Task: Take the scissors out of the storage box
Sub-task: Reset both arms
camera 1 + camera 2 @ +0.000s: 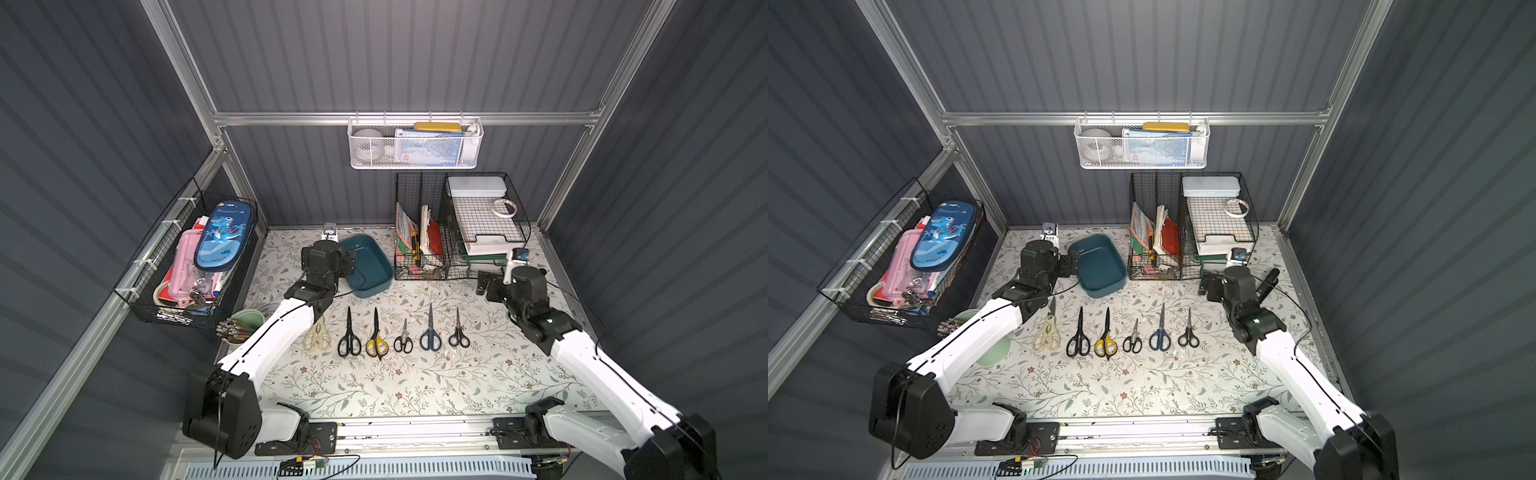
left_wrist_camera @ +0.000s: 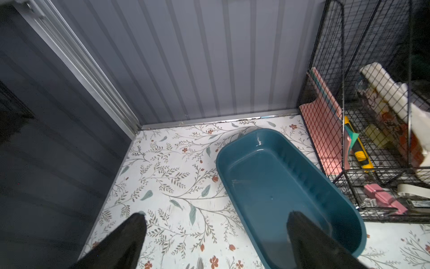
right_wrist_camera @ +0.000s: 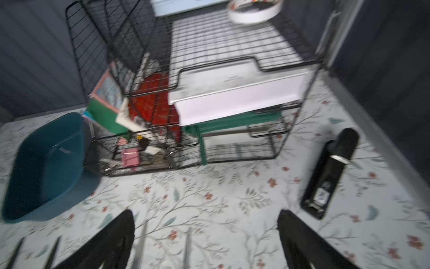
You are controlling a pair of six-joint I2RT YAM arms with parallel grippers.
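floral tabletop holds the scissors, apart from spread empty left gripper and right gripper.

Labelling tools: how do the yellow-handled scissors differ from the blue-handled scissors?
Blades: dark on the yellow-handled scissors, pale steel on the blue-handled scissors. Handles: the yellow-handled scissors have bulkier yellow loops, the blue-handled scissors slimmer blue ones. Both lie shut on the table, tips toward the back wall.

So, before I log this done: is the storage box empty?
Empty: the storage box shows a bare bottom in the left wrist view; the scissors lie in a row on the table.
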